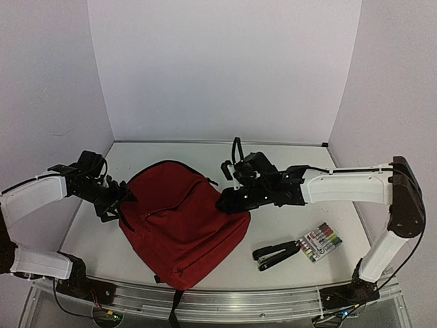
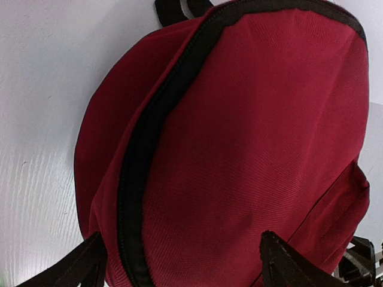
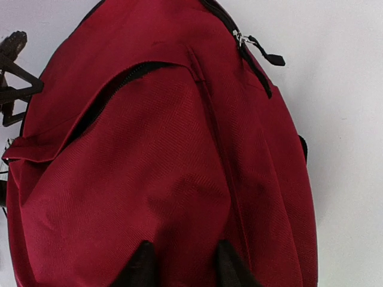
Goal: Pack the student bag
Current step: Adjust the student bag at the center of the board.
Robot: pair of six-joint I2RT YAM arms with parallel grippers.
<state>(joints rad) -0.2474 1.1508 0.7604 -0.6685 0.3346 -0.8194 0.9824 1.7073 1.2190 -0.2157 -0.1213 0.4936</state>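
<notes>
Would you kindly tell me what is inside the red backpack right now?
The student bag shows only red fabric and a black zip in every view, so its inside is hidden. A marker pack and a stapler lie outside, on the robot's right.

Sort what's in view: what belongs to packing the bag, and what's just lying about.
In the job: student bag; left gripper and right gripper, both at the bag.

Lying about: pack of markers and black stapler, both untouched to the right of the bag; possibly things to pack later.

Robot lab: white backdrop walls (image 1: pixel 225 68), white table (image 1: pixel 293 154).
</notes>
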